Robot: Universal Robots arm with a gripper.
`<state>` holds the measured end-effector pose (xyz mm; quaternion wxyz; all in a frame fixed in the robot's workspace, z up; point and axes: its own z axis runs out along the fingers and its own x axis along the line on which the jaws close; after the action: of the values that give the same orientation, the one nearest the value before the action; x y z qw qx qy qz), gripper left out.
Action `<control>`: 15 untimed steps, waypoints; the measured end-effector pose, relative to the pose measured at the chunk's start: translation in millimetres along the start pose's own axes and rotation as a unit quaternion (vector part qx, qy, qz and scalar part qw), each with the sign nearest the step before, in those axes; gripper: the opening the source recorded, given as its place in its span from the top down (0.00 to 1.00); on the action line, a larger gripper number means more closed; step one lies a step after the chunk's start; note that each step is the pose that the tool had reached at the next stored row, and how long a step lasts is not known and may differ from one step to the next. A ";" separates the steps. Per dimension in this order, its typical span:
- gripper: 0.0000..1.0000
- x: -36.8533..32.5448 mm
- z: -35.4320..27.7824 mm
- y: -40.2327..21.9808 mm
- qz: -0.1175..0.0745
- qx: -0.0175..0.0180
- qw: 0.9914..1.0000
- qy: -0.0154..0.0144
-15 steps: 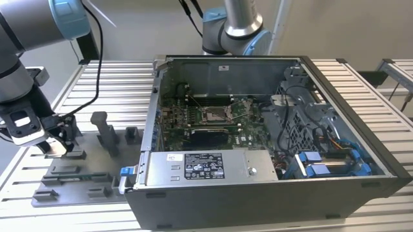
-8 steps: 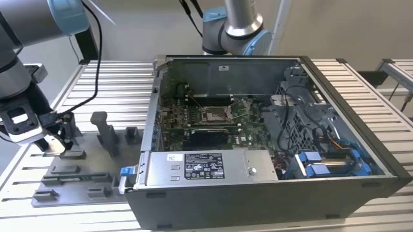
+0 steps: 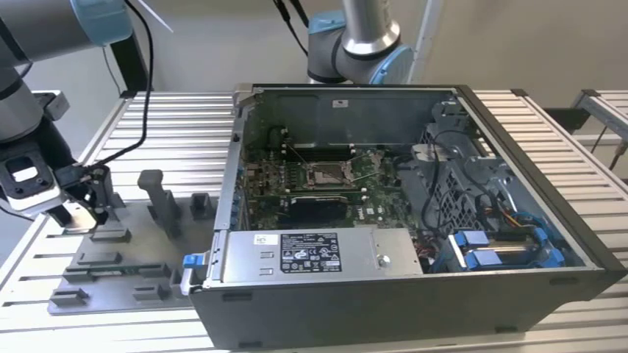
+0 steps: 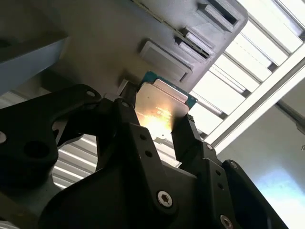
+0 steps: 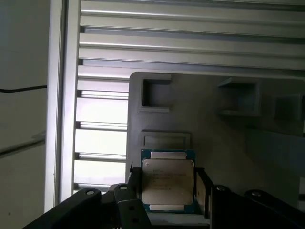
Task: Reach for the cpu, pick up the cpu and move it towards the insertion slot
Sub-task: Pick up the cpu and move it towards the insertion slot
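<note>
Now, claw: the gripper (image 3: 91, 212) is closed on the cpu, with a black finger (image 4: 188, 138) pressed on each of two opposite edges; both wrist views show the chip between the fingers (image 5: 135, 188).
Cpu: the cpu (image 5: 167, 183) is a thin square chip with a silvery lid (image 4: 162, 102) and a blue-green rim. It is held over the grey fixture tray, and it has cleared the tray.
Landmark: the grey fixture tray (image 3: 118, 279) lies flat on the slatted aluminium table (image 3: 167, 125). In the exterior view the gripper hangs over the tray's far corner, on that view's left.
Tray details: shallow rectangular recesses (image 5: 166, 140) lie near the chip, and upright grey blocks (image 3: 162, 202) stand on the tray just beside the gripper.
Arm: the grey arm (image 3: 29, 88) with a blue joint cap comes down to the tray from the exterior view's upper left.
Computer case: an open case (image 3: 393, 309) stands just beside the tray, on the exterior view's right.
Insertion slot: the insertion slot (image 3: 324, 174) has a silver frame on the green board inside that case, well apart from the tray and the held chip.
Second arm: another grey and blue arm (image 3: 358, 44) stands beyond the case, far from the tray.
</note>
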<state>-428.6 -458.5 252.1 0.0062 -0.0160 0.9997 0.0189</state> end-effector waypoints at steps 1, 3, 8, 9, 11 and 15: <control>1.00 0.0 -1.3 0.1 0.000 0.000 1.000 0.000; 1.00 -0.1 -4.0 0.2 0.000 0.000 1.000 0.000; 1.00 -0.1 -9.4 0.4 0.000 0.000 1.000 0.000; 1.00 -0.2 -10.5 0.4 0.000 0.000 1.000 0.000; 1.00 -0.2 -13.2 0.5 0.000 0.000 1.000 0.000; 1.00 -0.3 -19.8 0.8 0.000 0.000 1.000 0.000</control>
<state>-428.5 -458.5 271.9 0.0062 -0.0160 0.9997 0.0189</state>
